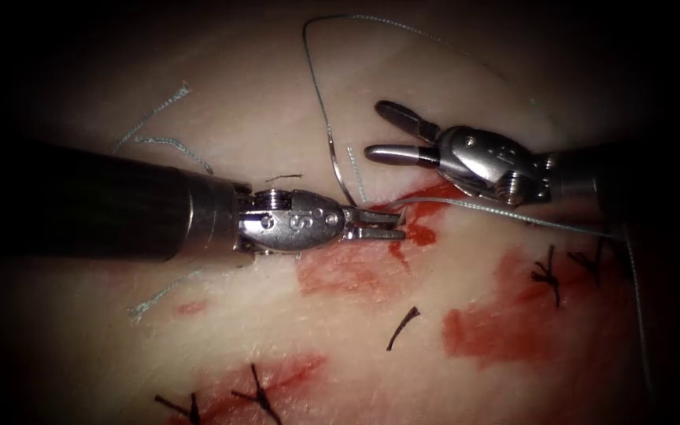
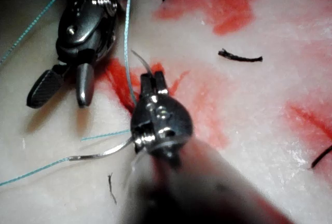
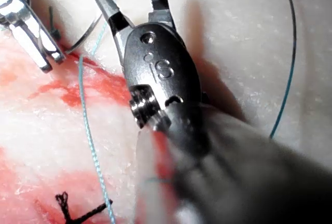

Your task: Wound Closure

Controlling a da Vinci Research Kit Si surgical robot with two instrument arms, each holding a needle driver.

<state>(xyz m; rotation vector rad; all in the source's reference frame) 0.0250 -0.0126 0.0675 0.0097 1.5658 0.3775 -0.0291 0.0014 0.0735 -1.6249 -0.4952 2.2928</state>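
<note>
My left tool (image 1: 379, 223) comes in from the left, its jaws shut on the curved needle (image 1: 338, 169) close to its point, at the left edge of the red cut (image 1: 426, 206). The needle's body arcs up and away from the jaws, and it looks free of the tissue. In the left wrist view the needle (image 2: 104, 154) passes behind the left tool (image 2: 153, 81). Pale thread (image 1: 312, 71) leaves the needle's rear end, loops upward and runs off to the right. My right tool (image 1: 378, 130) hovers just above and right of the cut, jaws open and holding nothing.
A second thread strand (image 1: 513, 214) runs right from the left jaws under the right tool. Dark knotted stitches (image 1: 548, 275) (image 1: 257, 393) sit at right and lower left. A cut dark end (image 1: 403, 327) and loose pale thread pieces (image 1: 159, 118) lie on the tissue, with patches of red fluid (image 1: 340, 271).
</note>
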